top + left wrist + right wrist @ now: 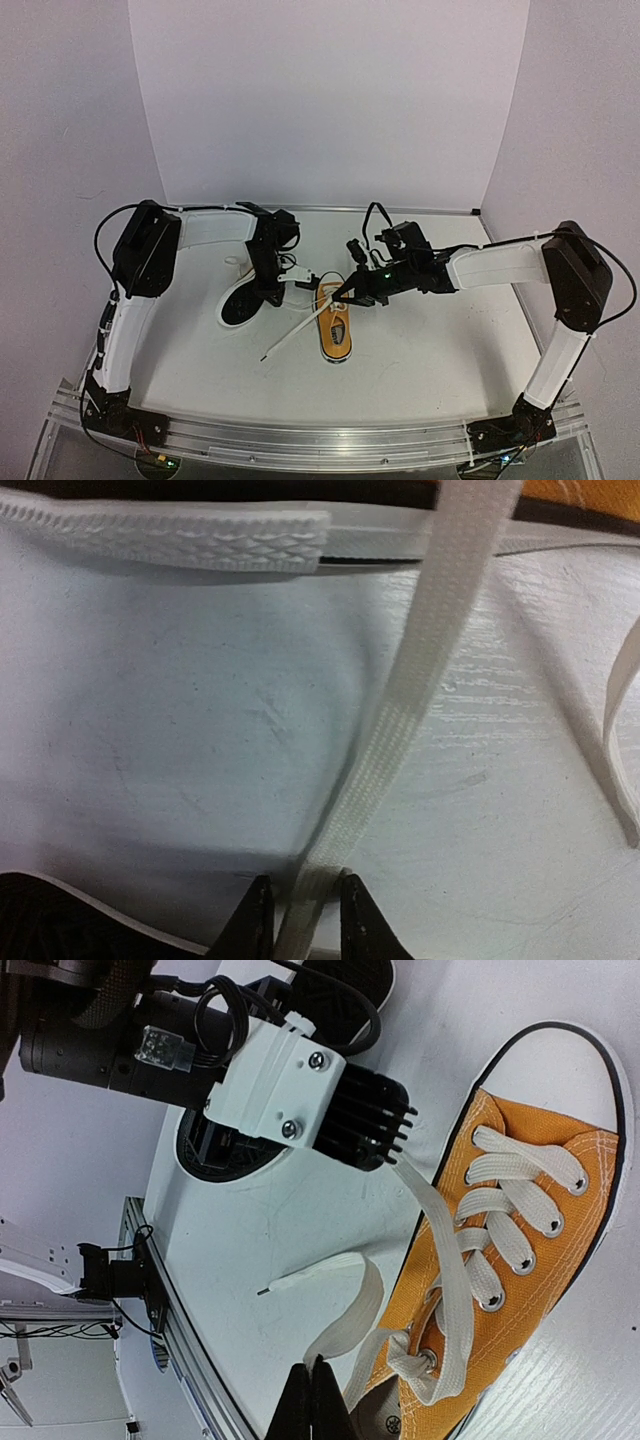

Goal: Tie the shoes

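Our left claw [305, 922] is narrowed onto the first lace [420, 680], which runs taut from between its fingers up to the orange shoe [335, 328]. Our right claw [316, 1372] is closed on the bend of the second lace [345, 1310], just beside the shoe's top eyelets. Past that bend the lace runs out to a tip lying on the bench [430, 350]. We see the orange shoe sole-down at the middle of the bench, between both claws, toe towards the far edge. The other shoe [238, 305] lies just to its left under our left arm, showing mostly black sole and white edge.
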Controlling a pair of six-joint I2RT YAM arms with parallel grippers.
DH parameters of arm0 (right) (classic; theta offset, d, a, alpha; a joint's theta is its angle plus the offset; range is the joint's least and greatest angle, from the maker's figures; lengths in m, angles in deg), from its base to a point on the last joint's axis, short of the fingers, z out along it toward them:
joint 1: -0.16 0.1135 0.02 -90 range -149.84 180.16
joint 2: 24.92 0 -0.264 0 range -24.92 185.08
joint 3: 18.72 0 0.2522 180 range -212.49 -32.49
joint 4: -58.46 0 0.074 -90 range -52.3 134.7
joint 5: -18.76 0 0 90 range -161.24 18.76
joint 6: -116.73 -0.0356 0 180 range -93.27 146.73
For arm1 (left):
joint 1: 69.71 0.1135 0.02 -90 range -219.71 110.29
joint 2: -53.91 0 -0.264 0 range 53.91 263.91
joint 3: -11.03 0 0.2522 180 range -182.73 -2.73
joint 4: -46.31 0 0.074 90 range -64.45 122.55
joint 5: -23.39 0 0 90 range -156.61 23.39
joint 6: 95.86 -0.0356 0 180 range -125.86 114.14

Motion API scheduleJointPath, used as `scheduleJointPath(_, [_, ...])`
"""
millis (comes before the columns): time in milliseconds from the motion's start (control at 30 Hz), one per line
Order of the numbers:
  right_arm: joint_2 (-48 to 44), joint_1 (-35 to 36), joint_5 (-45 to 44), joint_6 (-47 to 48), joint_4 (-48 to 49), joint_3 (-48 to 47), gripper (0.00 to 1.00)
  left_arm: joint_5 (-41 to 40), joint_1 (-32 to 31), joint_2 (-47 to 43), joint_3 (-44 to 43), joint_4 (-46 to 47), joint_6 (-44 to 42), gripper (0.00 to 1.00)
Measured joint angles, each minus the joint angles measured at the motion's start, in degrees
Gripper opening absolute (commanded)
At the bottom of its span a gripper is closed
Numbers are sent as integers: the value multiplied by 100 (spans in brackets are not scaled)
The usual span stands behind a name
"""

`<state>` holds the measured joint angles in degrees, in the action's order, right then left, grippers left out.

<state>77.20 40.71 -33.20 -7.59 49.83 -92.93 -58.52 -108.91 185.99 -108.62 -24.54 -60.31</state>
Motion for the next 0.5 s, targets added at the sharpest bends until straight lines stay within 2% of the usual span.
scheduleJointPath(67, [0, 0, 0, -2, 0, 0, 0, -29, 0, 2, -6, -63, 8, 3])
scheduleJointPath(133, [0, 0, 0, -2, 0, 0, 0, -26, 0, 1, -3, -95, 34, 0])
scheduleJointPath(267, [0, 0, -6, -2, 1, 0, 0, 34, 0, -129, 207, 66, 69, 0])
scheduleJointPath(500, [0, 0, -62, -2, 0, 0, 0, 396, -2, -1249, 1516, 828, 428, 0])
